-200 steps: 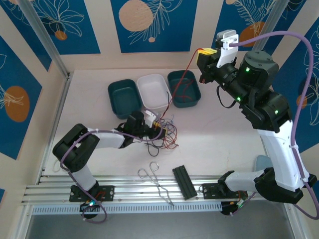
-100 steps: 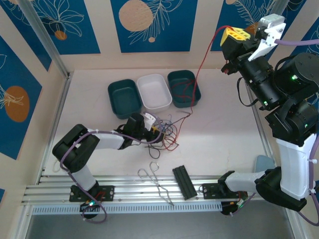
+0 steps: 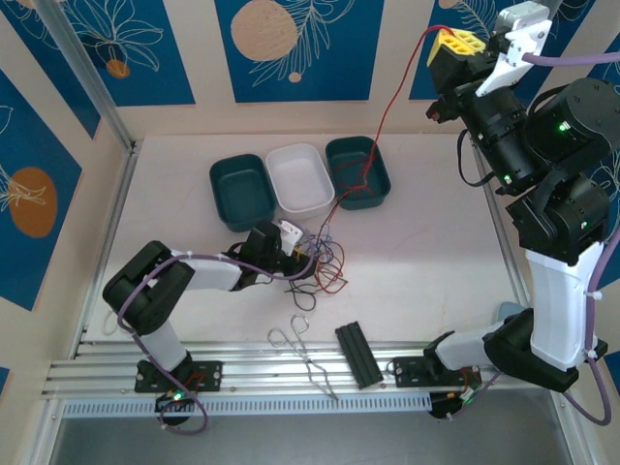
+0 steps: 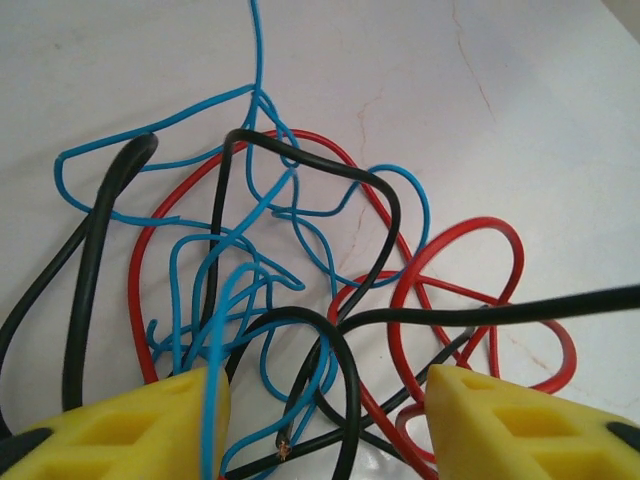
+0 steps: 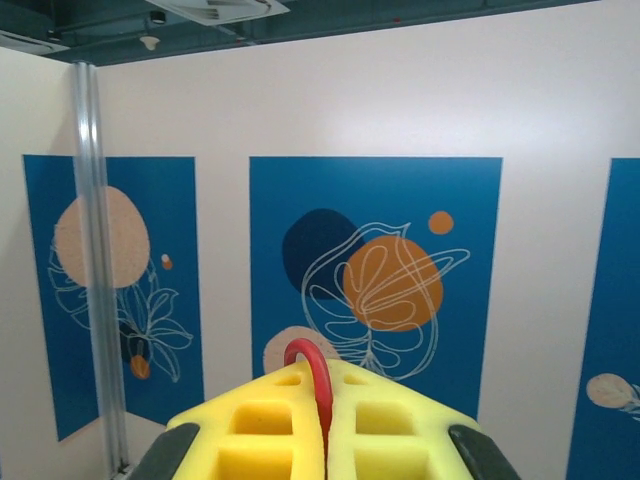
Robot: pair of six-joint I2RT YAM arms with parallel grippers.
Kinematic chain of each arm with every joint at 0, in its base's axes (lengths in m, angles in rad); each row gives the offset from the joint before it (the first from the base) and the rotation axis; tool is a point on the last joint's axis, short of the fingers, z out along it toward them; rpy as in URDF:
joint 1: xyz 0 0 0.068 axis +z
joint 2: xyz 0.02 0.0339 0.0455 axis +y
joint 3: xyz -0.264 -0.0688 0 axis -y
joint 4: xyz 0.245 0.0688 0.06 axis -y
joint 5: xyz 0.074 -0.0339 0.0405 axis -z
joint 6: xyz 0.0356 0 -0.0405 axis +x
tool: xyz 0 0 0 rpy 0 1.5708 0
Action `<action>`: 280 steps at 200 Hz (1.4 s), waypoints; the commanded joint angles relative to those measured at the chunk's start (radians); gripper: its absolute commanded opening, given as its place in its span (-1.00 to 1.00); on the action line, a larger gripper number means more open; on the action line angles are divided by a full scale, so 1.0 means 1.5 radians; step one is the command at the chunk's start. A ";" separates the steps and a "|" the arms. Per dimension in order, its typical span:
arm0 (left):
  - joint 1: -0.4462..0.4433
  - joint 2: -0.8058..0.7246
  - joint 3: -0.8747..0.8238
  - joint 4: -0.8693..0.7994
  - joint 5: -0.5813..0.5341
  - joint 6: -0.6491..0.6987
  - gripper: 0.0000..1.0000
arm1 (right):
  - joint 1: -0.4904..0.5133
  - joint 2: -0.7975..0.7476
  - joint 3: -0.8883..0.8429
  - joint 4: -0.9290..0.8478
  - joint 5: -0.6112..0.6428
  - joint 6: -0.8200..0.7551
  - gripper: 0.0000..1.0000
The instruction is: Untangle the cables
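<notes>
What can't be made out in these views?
- Top view: how strands cross inside the tangle; too small.
- Top view: whether the red cable touches the green tray; too small.
- Left wrist view: where strands lead, cut off by the edges and the left gripper.
- Right wrist view: red cable past the grip, hidden by the right gripper.

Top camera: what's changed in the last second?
The right pincer, shut on the red cable, swung up and rightward, drawing that cable out of the tangle and over the right teal tray. The left pincer stayed open at the tangle; the tongs did not move.
</notes>
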State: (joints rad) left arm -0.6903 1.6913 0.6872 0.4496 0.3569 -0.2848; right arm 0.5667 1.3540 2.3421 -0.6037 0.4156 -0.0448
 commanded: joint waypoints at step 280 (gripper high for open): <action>-0.011 -0.018 0.042 -0.176 0.000 0.128 -0.83 | -0.109 -0.025 0.019 0.030 0.021 0.003 -1.00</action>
State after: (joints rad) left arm -0.6987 1.6775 0.7666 0.2634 0.3763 -0.1394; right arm 0.4133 1.3460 2.3444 -0.6357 0.3939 -0.0002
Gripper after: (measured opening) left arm 0.098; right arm 0.054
